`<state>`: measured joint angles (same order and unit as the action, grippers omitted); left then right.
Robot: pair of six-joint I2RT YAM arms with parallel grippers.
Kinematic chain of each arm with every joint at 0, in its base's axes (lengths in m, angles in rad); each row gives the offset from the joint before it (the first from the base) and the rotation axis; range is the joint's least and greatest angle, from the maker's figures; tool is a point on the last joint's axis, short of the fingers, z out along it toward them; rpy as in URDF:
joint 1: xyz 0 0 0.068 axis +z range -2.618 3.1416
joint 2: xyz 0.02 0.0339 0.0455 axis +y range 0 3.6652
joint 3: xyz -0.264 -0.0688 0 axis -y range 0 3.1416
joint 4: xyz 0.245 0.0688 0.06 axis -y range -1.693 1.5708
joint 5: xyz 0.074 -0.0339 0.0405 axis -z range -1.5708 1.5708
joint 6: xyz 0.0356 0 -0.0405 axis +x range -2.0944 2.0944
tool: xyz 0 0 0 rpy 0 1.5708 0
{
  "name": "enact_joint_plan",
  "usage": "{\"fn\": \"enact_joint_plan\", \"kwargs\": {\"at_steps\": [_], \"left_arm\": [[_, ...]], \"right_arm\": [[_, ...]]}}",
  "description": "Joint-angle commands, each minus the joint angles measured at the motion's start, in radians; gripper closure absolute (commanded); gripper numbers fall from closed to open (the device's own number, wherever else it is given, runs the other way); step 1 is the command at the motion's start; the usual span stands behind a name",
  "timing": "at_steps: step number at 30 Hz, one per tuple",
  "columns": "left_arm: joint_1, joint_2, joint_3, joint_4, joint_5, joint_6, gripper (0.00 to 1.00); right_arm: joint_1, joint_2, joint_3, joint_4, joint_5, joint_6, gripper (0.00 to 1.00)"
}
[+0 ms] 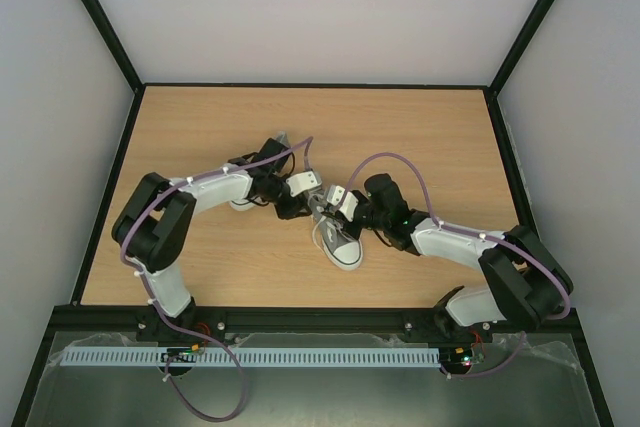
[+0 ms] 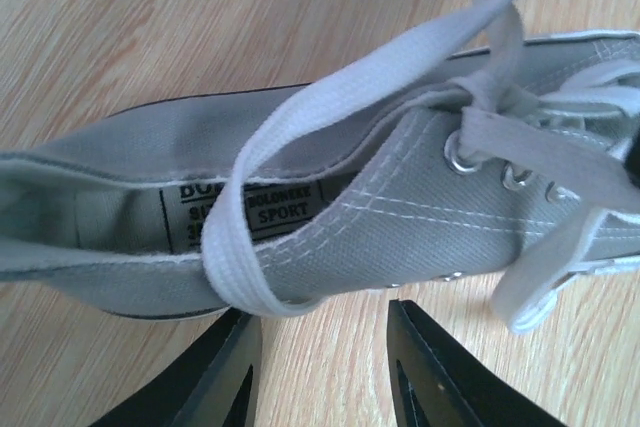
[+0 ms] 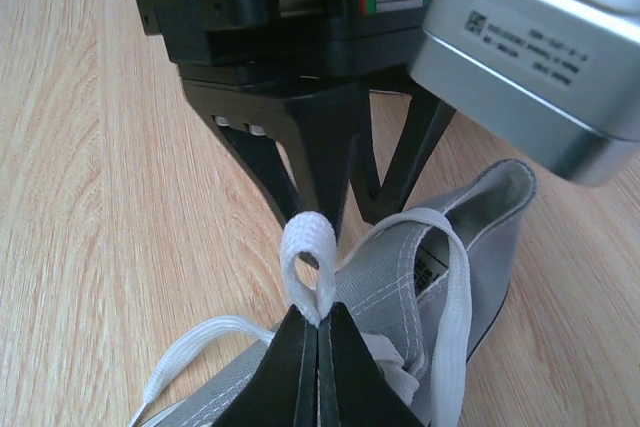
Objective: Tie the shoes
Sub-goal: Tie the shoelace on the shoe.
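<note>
You have the right gripper [image 3: 318, 325] pinching a lace loop [image 3: 310, 232] mid-frame and the left gripper [image 2: 322, 347] spread beside the grey sneaker [image 2: 400, 217], so tying looks perhaps half done.

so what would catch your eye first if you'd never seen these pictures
A grey sneaker lies near the middle of the wooden table. The right end effector is shut on a small loop of its white lace, held above the shoe. The left end effector stands open beside the shoe's collar, with more lace draped over that collar.
</note>
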<state>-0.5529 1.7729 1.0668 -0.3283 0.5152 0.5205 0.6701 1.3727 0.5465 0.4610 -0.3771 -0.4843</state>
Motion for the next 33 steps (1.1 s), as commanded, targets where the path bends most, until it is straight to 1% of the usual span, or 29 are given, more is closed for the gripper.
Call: {"fn": "enact_joint_plan", "kwargs": {"at_steps": [1, 4, 6, 9, 11, 13, 14, 15, 16, 17, 19, 21, 23, 26, 27, 31, 33], "left_arm": [[0.001, 0.028, 0.026, 0.04, 0.004, -0.041, 0.67], [0.0, 0.033, 0.034, 0.048, 0.025, -0.058, 0.79], [0.0, 0.033, 0.031, 0.047, 0.032, -0.065, 0.85], [-0.001, 0.03, 0.019, 0.068, 0.025, -0.091, 0.9], [-0.001, 0.032, 0.022, 0.083, 0.024, -0.113, 0.91], [-0.001, 0.034, 0.028, 0.082, 0.032, -0.131, 0.89], [-0.001, 0.035, 0.028, 0.079, 0.04, -0.132, 0.85], [-0.001, 0.033, 0.022, 0.084, 0.039, -0.136, 0.75], [-0.002, 0.031, 0.013, 0.094, 0.03, -0.149, 0.7], [-0.003, 0.033, 0.003, 0.106, 0.027, -0.162, 0.68], [-0.004, 0.038, -0.011, 0.127, 0.024, -0.199, 0.68], [-0.005, 0.047, -0.014, 0.141, 0.025, -0.235, 0.71], [-0.007, 0.052, -0.007, 0.15, 0.025, -0.257, 0.78], [-0.008, 0.048, 0.002, 0.149, 0.032, -0.261, 0.95], [-0.007, 0.046, 0.004, 0.141, 0.034, -0.263, 0.98], [-0.008, -0.014, -0.011, 0.06, 0.086, -0.229, 0.98], [-0.008, -0.06, -0.036, 0.003, 0.123, -0.159, 0.98]], "right_arm": [[0.007, 0.002, -0.004, 0.019, -0.021, 0.009, 0.99], [0.007, 0.006, -0.006, 0.026, -0.019, 0.016, 0.99], [0.008, 0.01, -0.005, 0.027, -0.022, 0.019, 0.99], [0.007, 0.015, -0.001, 0.024, -0.025, 0.02, 0.99], [0.008, 0.015, -0.003, 0.024, -0.025, 0.019, 0.99], [0.007, 0.011, -0.005, 0.024, -0.026, 0.019, 0.99], [0.007, 0.011, -0.005, 0.024, -0.028, 0.019, 0.99], [0.007, 0.011, -0.006, 0.024, -0.028, 0.019, 0.99], [0.007, 0.011, -0.005, 0.024, -0.029, 0.02, 0.99], [0.008, 0.011, -0.006, 0.026, -0.03, 0.023, 0.99], [0.007, 0.013, -0.005, 0.03, -0.031, 0.028, 0.99], [0.006, 0.014, -0.006, 0.03, -0.032, 0.028, 0.99], [0.008, 0.017, -0.007, 0.028, -0.031, 0.023, 0.99], [0.008, 0.02, -0.005, 0.027, -0.025, 0.027, 0.99], [0.008, 0.02, -0.004, 0.03, -0.024, 0.031, 0.99], [0.007, 0.014, -0.005, 0.048, -0.025, 0.051, 0.99], [0.007, 0.014, -0.006, 0.059, -0.025, 0.064, 0.99]]}}
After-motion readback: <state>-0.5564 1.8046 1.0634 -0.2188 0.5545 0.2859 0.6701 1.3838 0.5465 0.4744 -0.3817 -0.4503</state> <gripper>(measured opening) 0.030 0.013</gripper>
